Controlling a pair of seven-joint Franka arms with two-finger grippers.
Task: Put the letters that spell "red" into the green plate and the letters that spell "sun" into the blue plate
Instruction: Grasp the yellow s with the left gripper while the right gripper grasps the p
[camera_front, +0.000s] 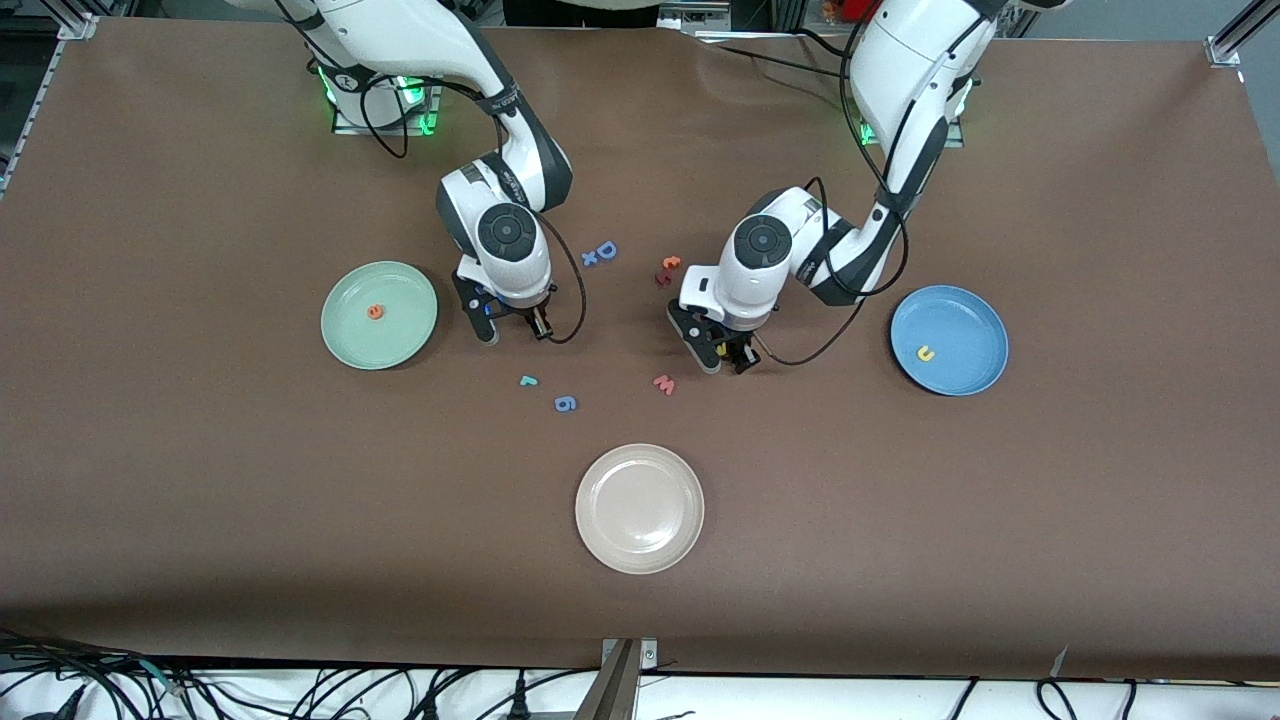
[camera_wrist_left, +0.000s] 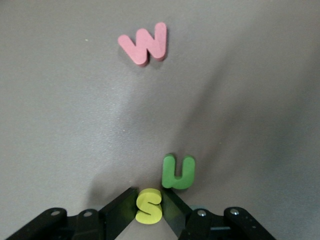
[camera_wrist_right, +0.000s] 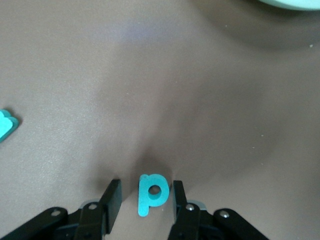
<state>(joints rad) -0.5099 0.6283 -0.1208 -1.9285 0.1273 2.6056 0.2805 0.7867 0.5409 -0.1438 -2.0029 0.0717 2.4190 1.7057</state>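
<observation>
My left gripper (camera_front: 728, 358) is down at the table between the pink "w" and the blue plate, shut on the yellow "s" (camera_wrist_left: 149, 206). The dark green "n" (camera_wrist_left: 178, 172) lies right beside one fingertip. My right gripper (camera_front: 513, 333) is low beside the green plate (camera_front: 400, 340), open, with the teal "d" (camera_wrist_right: 151, 194) flat on the table between its fingers (camera_wrist_right: 112, 197). The orange "e" (camera_front: 375, 312) lies in the green plate. The yellow "u" (camera_front: 926, 353) lies in the blue plate (camera_front: 965, 320). The teal "r" (camera_front: 528, 380) lies on the table nearer the camera than my right gripper.
A blue "6" (camera_front: 565, 403) lies beside the "r", and the pink "w" (camera_front: 664, 384) is close to my left gripper. A blue "D" (camera_front: 605, 250) and orange-red letters (camera_front: 667, 270) lie between the arms. A cream plate (camera_front: 639, 480) sits nearer the camera.
</observation>
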